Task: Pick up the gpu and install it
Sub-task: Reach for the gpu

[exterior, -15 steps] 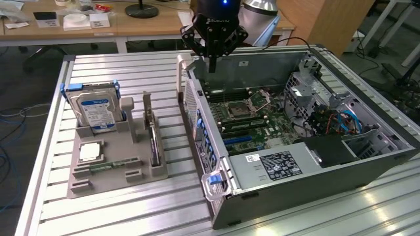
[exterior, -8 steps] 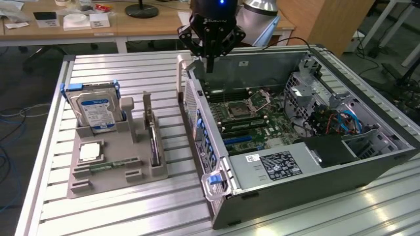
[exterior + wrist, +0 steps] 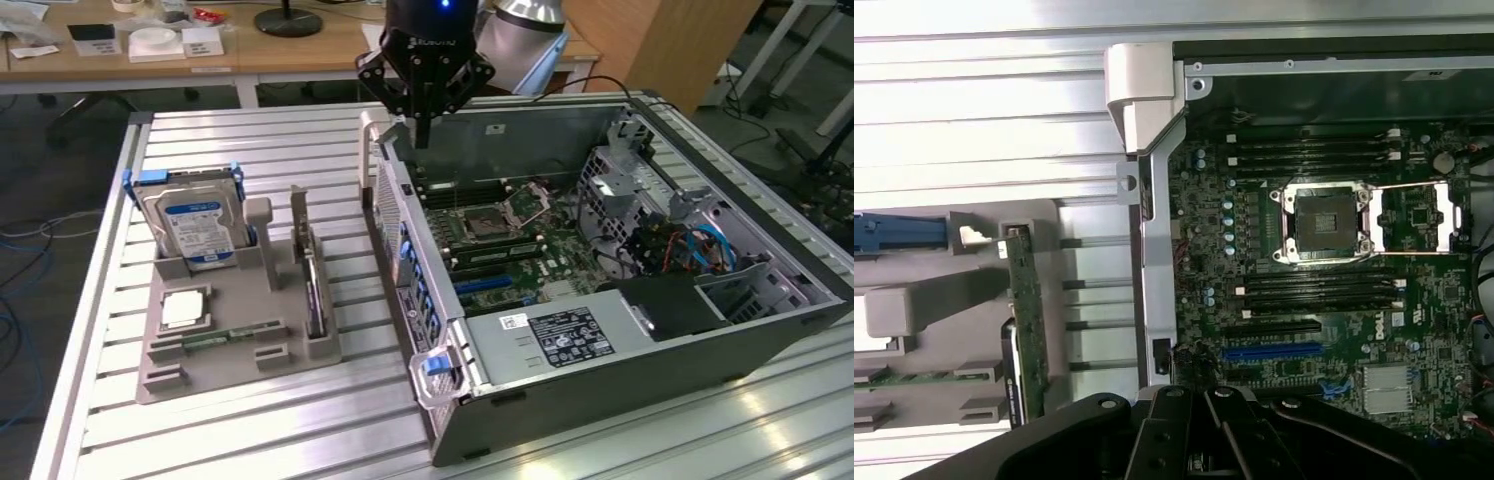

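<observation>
Presently, the slatted metal table (image 3: 240,150) carried two main items. On the exterior view's right lay the open computer case (image 3: 641,365), side panel off and motherboard (image 3: 521,240) exposed. On the exterior view's left, just beside the case, sat a grey fixture tray (image 3: 227,375).

The gripper (image 3: 419,136) hung above the far left corner of the case, over the edge where the case wall met the table. Its fingers were brought fully together, pointing down, and nothing was held between them.

In the tray, a hard drive (image 3: 196,228) stood upright in the far left pocket. The gpu (image 3: 312,285) stood on its long edge in a slot on the tray's right side, close to the case wall but apart from it. It appeared untouched and not yet picked up. No card was seated in the motherboard's expansion slots.

Relation of note: the gpu lay to the exterior view's left of the gripper and nearer to the camera, at a lower level. Its long axis ran near to far, roughly parallel to the adjacent case wall. The card's far end was the part closest to the gripper. Judged accordingly, the pick had not begun.
</observation>
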Controlling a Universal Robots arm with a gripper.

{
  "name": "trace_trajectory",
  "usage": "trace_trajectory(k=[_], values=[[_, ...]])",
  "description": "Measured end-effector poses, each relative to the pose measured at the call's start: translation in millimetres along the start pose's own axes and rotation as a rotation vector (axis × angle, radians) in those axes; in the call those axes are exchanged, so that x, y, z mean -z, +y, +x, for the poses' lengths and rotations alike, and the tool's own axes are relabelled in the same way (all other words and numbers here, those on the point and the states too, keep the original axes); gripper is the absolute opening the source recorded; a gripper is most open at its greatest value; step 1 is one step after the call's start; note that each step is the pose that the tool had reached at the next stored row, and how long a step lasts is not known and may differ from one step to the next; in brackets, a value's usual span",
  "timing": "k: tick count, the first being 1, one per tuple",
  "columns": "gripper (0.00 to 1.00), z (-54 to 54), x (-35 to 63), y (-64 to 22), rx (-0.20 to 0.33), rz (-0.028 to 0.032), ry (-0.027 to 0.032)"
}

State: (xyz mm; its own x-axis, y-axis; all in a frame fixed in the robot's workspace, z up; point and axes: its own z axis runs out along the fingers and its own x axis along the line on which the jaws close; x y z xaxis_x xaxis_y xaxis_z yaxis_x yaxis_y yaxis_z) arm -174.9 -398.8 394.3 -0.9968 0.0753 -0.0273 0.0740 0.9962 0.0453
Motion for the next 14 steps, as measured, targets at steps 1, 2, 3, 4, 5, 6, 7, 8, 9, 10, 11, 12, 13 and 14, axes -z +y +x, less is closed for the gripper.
trace_trajectory(k=[1,2,3,4,5,6,7,8,9,10,11,12,13,14], values=[[0.11,0.5,0.0,0.0,0.0,-0.0001,0.0],[0.11,1.0,0.0,-0.1,0.0,-0.0001,-0.0001],[0.11,1.5,0.0,-0.1,0.0,0.0,0.0],[0.11,2.1,0.0,-0.2,0.0,0.0,0.0],[0.11,2.7,0.1,-0.2,0.0,-0.0001,-0.0001],[0.11,3.2,0.1,-0.2,0.0,-0.0001,-0.0001],[0.11,3.8,0.1,-0.3,0.0,0.0,0.0],[0.11,4.2,0.1,-0.3,0.0,0.0,0.0],[0.11,4.6,0.1,-0.3,0.0,0.0,0.0],[0.11,5.1,0.1,-0.4,0.0,-0.0001,0.0],[0.11,5.5,0.1,-0.4,0.0,-0.0001,-0.0001],[0.11,6.0,0.2,-0.5,0.0,0.0,0.0],[0.11,6.5,0.2,-0.5,0.0,-0.0001,0.0],[0.11,7.0,0.2,-0.5,0.0,0.0,0.0]])
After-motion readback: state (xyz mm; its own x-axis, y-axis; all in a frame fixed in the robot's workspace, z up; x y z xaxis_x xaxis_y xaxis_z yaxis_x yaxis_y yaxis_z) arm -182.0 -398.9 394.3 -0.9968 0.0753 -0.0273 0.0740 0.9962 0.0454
